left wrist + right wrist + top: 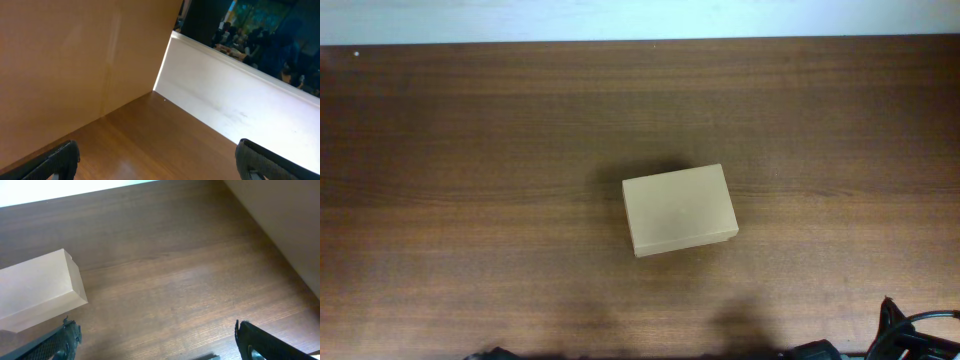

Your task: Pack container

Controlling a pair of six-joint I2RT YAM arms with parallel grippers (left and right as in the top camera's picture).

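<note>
The container [679,211] is a small tan cardboard box with its lid shut, lying flat in the middle of the table. It also shows at the left of the right wrist view, container [35,292], just ahead of the left finger. My right gripper [157,332] is open wide over bare wood, nothing between its fingers. In the left wrist view my left gripper [157,155] is also open wide and empty, and the box is out of sight there. Both arms sit at the table's near edge, barely visible from overhead.
The dark wooden table [470,150] runs back to a white wall strip [225,107]. A tan panel [75,60] stands on the left in the left wrist view, and a similar one [285,220] at the right wrist view's upper right. Black cables [910,335] lie at the front right corner.
</note>
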